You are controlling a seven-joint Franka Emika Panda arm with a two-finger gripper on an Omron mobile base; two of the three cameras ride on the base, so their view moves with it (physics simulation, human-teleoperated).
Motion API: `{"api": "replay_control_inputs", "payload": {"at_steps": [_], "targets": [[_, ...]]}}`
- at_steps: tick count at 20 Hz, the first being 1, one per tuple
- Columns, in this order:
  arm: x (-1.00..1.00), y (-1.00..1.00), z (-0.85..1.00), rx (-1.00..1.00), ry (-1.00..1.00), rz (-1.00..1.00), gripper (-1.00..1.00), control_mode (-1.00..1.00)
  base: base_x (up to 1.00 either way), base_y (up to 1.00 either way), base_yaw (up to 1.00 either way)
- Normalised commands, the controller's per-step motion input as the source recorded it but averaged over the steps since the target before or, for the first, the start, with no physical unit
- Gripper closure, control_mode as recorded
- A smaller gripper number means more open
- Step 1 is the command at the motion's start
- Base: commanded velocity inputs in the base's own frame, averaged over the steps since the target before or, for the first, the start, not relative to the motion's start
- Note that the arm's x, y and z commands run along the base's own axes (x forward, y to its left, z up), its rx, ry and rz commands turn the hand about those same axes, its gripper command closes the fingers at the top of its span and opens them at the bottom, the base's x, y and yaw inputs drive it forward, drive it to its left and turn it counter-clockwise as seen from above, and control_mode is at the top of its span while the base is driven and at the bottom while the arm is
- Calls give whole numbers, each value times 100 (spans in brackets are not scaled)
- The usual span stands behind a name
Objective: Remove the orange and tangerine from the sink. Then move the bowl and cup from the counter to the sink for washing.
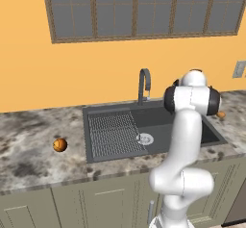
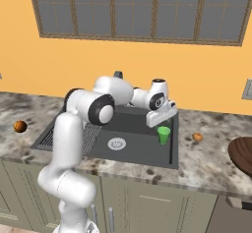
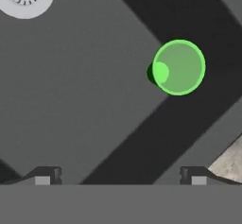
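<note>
**Cup set in the sink; the bowl is next**

The green cup (image 2: 163, 134) stands upright on the floor of the sink (image 2: 140, 151), near the basin's right wall and well apart from the round silver drain (image 2: 116, 143). The hand (image 2: 161, 115) hangs just above it, fingers spread wide and holding nothing; in the hand view the cup (image 3: 178, 67) sits clear of both fingertips (image 3: 46, 176), seen from straight above.

Both fruits lie on the surface: one orange fruit (image 1: 59, 145) left of the sink, a smaller one (image 2: 197, 136) to its right. I cannot tell which is the orange and which the tangerine. That part of the task looks done, and the cup's move too.

The reddish-brown bowl (image 2: 242, 156) sits at the surface's right end, near the front edge. The next move, as I judge it, calls for lifting clear of the cup, swinging right past the smaller fruit, and taking the bowl by its rim, since it is far wider than the cup.
</note>
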Motion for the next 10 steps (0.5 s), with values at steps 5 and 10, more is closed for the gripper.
{"api": "replay_control_inputs", "payload": {"at_steps": [5,10], "targets": [[-29,-5,41,0,-1,-16,-100,-100,0,0,0],[-38,-7,39,0,-7,-12,-100,-100,0,0,0]]}}
